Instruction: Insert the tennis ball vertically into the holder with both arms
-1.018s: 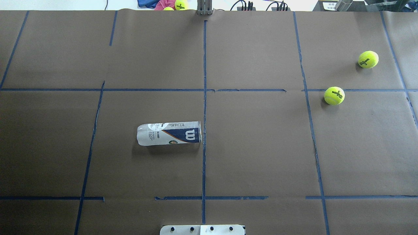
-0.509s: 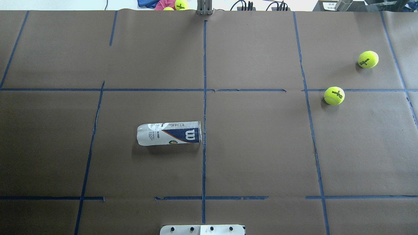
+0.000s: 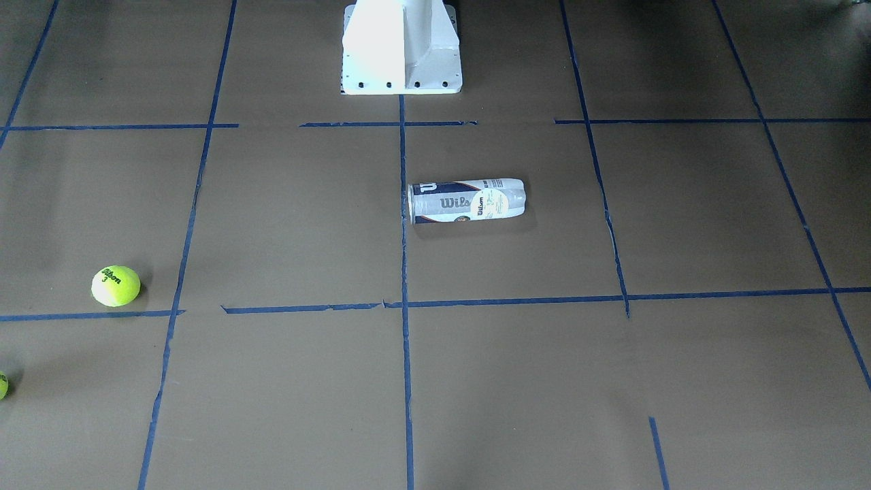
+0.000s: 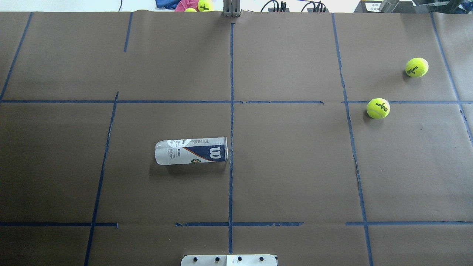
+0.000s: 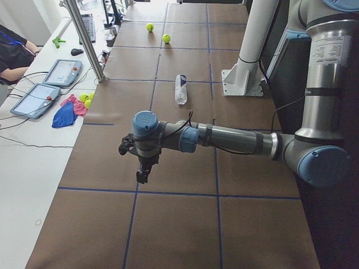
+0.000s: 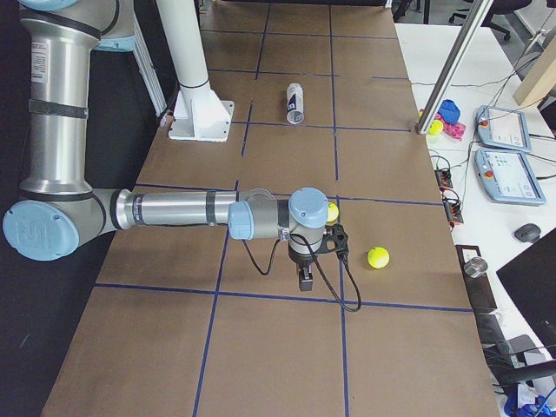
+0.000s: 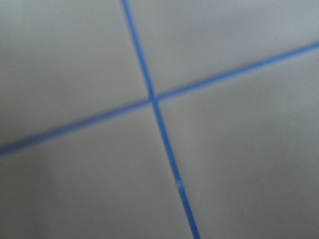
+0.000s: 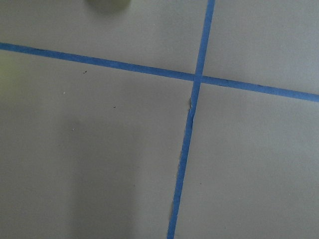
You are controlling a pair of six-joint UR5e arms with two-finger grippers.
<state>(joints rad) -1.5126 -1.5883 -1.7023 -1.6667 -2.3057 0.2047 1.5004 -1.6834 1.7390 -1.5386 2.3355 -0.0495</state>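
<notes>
The holder (image 4: 191, 150) is a clear can with a white and navy label. It lies on its side left of the centre tape line and also shows in the front view (image 3: 467, 201). Two tennis balls (image 4: 378, 108) (image 4: 417, 67) rest at the far right of the table. The left gripper (image 5: 142, 176) shows only in the exterior left view, hanging over the table end far from the holder. The right gripper (image 6: 306, 280) shows only in the exterior right view, close to the nearer ball (image 6: 377, 257). I cannot tell whether either is open or shut. Both wrist views show brown paper and blue tape, the right one also the blurred edge of a ball.
The white pedestal (image 3: 401, 47) stands at the robot's edge of the table. Spare balls and cloths (image 4: 199, 5) lie beyond the far edge beside a metal post (image 4: 231, 9). Tablets and an operator (image 5: 11, 50) are at a side desk.
</notes>
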